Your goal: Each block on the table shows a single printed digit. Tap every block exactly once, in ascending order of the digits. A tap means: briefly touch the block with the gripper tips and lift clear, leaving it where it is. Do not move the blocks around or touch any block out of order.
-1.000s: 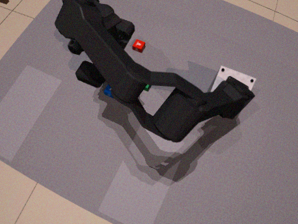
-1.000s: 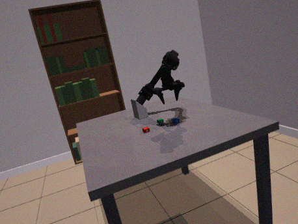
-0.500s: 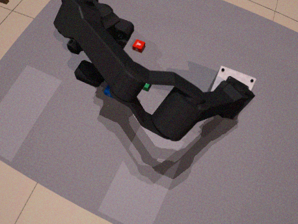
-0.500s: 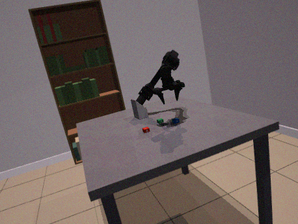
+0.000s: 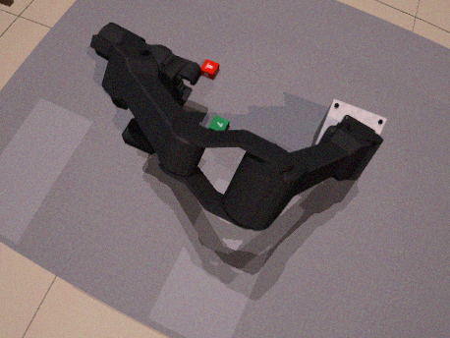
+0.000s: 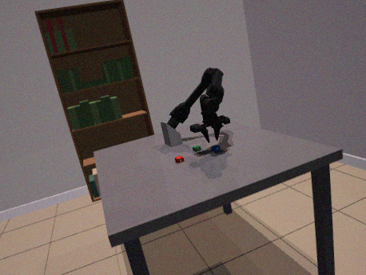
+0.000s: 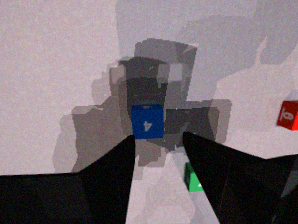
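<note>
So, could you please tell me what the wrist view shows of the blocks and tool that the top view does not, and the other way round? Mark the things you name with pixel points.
Only the wrist view shows the blue block [image 7: 147, 121], its 4 readable, lying ahead of the fingertips of the tool [image 7: 159, 138].

Only the top view shows the arm's upper links and the pale base plate [image 5: 373, 115].

Both show the red block [image 5: 209, 69] [image 7: 288, 115] and the green block [image 5: 219, 123] [image 7: 193, 178], the latter partly covered by a finger in the wrist view.
</note>
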`<control>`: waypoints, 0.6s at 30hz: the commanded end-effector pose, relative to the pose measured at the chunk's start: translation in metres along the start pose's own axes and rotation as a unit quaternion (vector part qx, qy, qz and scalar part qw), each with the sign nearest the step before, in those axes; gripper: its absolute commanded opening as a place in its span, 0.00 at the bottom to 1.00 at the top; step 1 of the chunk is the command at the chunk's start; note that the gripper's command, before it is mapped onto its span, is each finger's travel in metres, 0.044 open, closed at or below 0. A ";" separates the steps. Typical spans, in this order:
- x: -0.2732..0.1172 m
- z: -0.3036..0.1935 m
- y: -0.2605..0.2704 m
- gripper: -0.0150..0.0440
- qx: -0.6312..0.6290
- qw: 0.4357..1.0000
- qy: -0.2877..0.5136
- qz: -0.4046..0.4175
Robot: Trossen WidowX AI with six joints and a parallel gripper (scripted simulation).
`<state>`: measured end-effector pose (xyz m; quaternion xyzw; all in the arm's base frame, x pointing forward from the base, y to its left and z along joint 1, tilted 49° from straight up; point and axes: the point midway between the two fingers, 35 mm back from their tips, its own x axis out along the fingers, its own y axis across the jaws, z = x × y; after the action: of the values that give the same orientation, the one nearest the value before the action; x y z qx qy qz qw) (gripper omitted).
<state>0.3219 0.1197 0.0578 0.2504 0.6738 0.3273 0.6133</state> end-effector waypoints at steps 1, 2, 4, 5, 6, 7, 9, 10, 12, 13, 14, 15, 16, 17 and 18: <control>0.001 0.000 -0.001 0.29 0.005 1.000 -0.005 0.003; 0.001 0.000 -0.001 0.29 0.005 1.000 -0.005 0.003; 0.001 0.000 -0.001 0.29 0.005 1.000 -0.005 0.003; 0.001 0.000 -0.001 0.29 0.005 1.000 -0.005 0.003; 0.001 0.000 -0.001 0.29 0.005 1.000 -0.005 0.003; 0.001 0.000 -0.001 0.29 0.005 1.000 -0.005 0.003; 0.001 0.000 -0.001 0.29 0.005 1.000 -0.005 0.003; 0.001 0.000 -0.001 0.29 0.005 1.000 -0.005 0.003; 0.003 0.000 -0.001 0.29 0.005 1.000 -0.005 0.003; 0.004 0.000 -0.001 0.29 0.005 1.000 -0.005 0.003; 0.005 0.000 -0.001 0.29 0.005 1.000 -0.005 0.003; 0.007 0.000 -0.001 0.29 0.005 1.000 -0.005 0.003; 0.009 0.000 -0.001 0.29 0.005 1.000 -0.005 0.003; 0.010 0.000 -0.001 0.29 0.005 1.000 -0.005 0.003; 0.012 0.000 -0.001 0.29 0.005 1.000 -0.005 0.003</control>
<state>0.3239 0.1245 0.0541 0.2519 0.6685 0.3266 0.6189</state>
